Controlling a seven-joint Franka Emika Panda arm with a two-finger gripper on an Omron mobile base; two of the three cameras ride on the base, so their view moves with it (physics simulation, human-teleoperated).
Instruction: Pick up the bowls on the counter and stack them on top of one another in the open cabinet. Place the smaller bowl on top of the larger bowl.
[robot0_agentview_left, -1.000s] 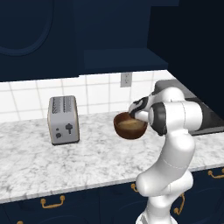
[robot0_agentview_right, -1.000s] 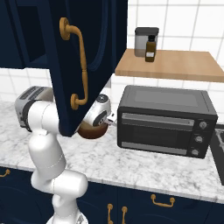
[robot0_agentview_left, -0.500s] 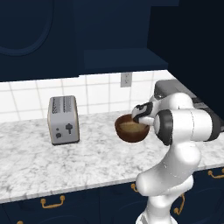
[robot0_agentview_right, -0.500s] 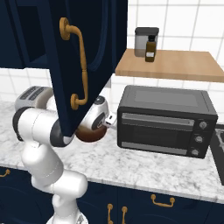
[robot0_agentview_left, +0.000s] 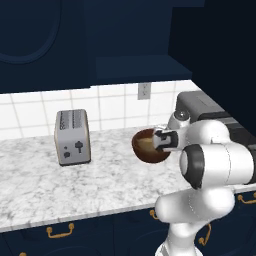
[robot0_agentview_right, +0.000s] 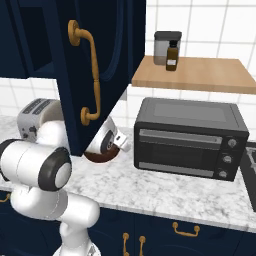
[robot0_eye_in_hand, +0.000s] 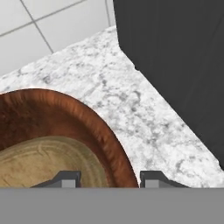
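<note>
hanging above the counter (robot0_agentview_left: 60, 185), the larger bowl (robot0_agentview_left: 146, 148) sits in the gripper (robot0_agentview_left: 161, 141), rim pinched between the two fingers, one tip inside the bowl and one outside its wall in the hand view. tipped a little, it is: in the left base view its mouth faces up and slightly toward the camera. round as it is, it has no long axis to speak of.

and look inside — the smaller bowl (robot0_eye_in_hand: 41, 164) is nested in it, pale tan with a yellowish-brown grain, lying shallow within the dark reddish-brown wall of the larger bowl (robot0_eye_in_hand: 94, 127). glossy, deep, rounded underside on the big one, that much shows from the left base view, where the light inside (robot0_agentview_left: 146, 143) peeks over the rim.

where is all this? between the toaster (robot0_agentview_left: 72, 136) and the black toaster oven (robot0_agentview_right: 189, 137), nearer the oven, with the tiled wall behind. from the right base view the dark bowl (robot0_agentview_right: 102, 158) shows just below the hanging edge of the navy cabinet door (robot0_agentview_right: 100, 65) with its brass handle. the open cabinet (robot0_agentview_left: 135, 35) sits up above, shadowed.
</note>
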